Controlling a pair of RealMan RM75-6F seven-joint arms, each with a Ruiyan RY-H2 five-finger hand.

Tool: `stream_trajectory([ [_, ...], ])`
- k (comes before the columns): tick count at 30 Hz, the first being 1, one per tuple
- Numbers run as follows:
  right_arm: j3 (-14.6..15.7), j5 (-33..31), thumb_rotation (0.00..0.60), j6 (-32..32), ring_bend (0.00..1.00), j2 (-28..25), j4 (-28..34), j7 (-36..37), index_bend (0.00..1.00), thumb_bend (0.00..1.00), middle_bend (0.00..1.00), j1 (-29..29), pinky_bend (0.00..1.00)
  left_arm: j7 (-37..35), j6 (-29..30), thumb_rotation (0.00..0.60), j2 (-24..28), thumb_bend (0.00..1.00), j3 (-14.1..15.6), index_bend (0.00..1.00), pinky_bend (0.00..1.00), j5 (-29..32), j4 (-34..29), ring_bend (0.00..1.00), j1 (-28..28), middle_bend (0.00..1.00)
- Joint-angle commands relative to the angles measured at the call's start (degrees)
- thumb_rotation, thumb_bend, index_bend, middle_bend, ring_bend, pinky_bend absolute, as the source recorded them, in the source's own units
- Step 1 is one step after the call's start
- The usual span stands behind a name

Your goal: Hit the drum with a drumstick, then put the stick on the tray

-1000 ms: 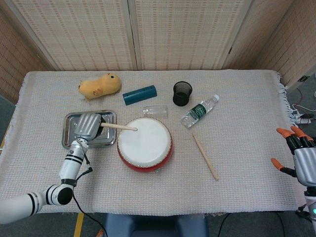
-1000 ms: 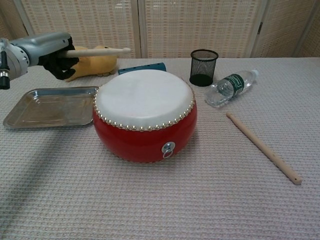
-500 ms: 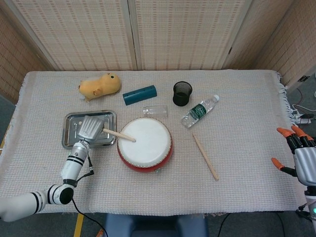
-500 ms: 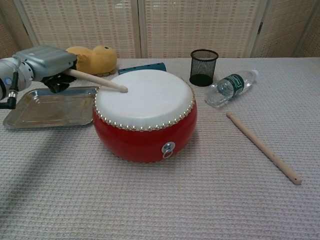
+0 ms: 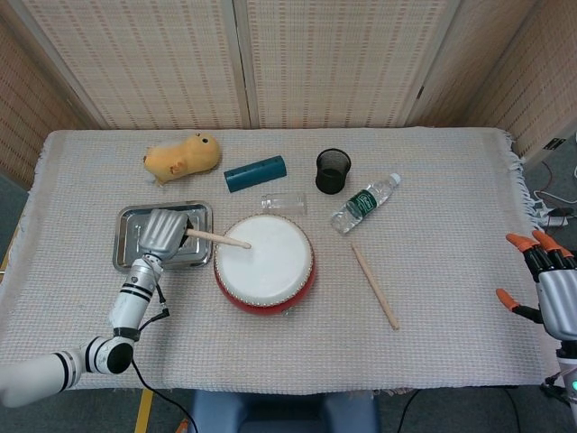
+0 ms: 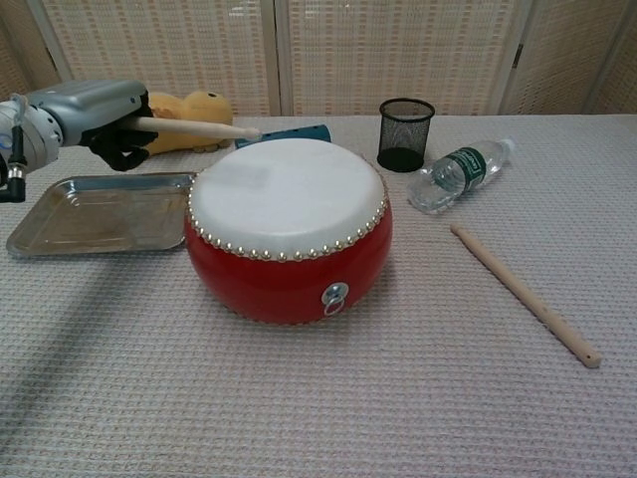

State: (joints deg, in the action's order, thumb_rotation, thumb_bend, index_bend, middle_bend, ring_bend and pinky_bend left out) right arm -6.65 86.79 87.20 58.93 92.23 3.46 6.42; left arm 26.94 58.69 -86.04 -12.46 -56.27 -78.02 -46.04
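Note:
A red drum [image 5: 264, 262] [image 6: 289, 225] with a white skin stands mid-table. My left hand [image 5: 162, 232] [image 6: 88, 115] hovers over the steel tray [image 5: 125, 255] [image 6: 95, 214] and grips a wooden drumstick [image 5: 218, 239] [image 6: 199, 128]. The stick points right, its tip raised a little above the drum's left part. A second drumstick [image 5: 374, 286] [image 6: 522, 292] lies on the cloth right of the drum. My right hand [image 5: 544, 284] shows at the far right edge of the head view, fingers spread, holding nothing.
Behind the drum lie a yellow plush toy [image 5: 183, 157], a teal cylinder [image 5: 255, 173] and a small clear bottle [image 5: 284, 203]. A black mesh cup [image 5: 333, 170] and a green-labelled water bottle [image 5: 363, 203] sit to the back right.
The left hand swung the stick down onto the drum skin half a second ago and has now lifted its tip off the skin again.

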Motion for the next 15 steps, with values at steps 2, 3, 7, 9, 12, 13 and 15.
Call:
stream_trajectory([
  [2,-0.1,0.0,0.600,0.2,0.08,-0.1,0.1,0.0,0.17,0.18,0.21,-0.1,0.22,4.7,-1.4,0.600,-0.8,0.73,1.5,1.00,1.00,1.0,1.9,1.00,-0.6,1.00],
  [3,-0.1,0.0,0.600,0.2,0.08,-0.1,0.1,0.0,0.17,0.18,0.21,-0.1,0.22,2.3,-2.1,0.600,-0.1,0.73,0.4,1.00,1.00,2.0,0.6,1.00,-0.3,1.00],
  [7,0.0,0.4,0.600,0.6,0.08,-0.2,0.2,-0.1,0.17,0.18,0.21,-0.2,0.22,-5.3,-4.1,0.600,4.3,0.73,-3.0,1.00,1.00,4.0,-3.1,1.00,1.0,1.00],
  [9,-0.1,0.4,0.600,0.8,0.08,-0.2,0.2,0.0,0.17,0.18,0.21,-0.3,0.22,-7.6,-4.5,0.600,6.0,0.73,-4.2,1.00,1.00,5.1,-4.0,1.00,1.5,1.00],
  [12,0.0,0.2,0.600,0.7,0.08,-0.1,0.0,0.2,0.17,0.18,0.21,-0.3,0.22,-9.4,-4.9,0.600,7.1,0.73,-5.0,1.00,1.00,6.3,-4.3,1.00,1.9,1.00],
  [13,0.0,0.1,0.600,0.5,0.08,0.0,-0.1,0.3,0.17,0.18,0.21,-0.3,0.22,-9.8,-4.7,0.600,7.1,0.73,-5.1,1.00,1.00,6.4,-4.1,1.00,2.0,1.00],
  [15,0.0,0.1,0.600,0.3,0.08,0.1,-0.2,0.3,0.17,0.18,0.21,-0.2,0.22,-10.7,-4.1,0.600,6.4,0.73,-5.4,1.00,1.00,7.0,-3.4,1.00,2.1,1.00],
])
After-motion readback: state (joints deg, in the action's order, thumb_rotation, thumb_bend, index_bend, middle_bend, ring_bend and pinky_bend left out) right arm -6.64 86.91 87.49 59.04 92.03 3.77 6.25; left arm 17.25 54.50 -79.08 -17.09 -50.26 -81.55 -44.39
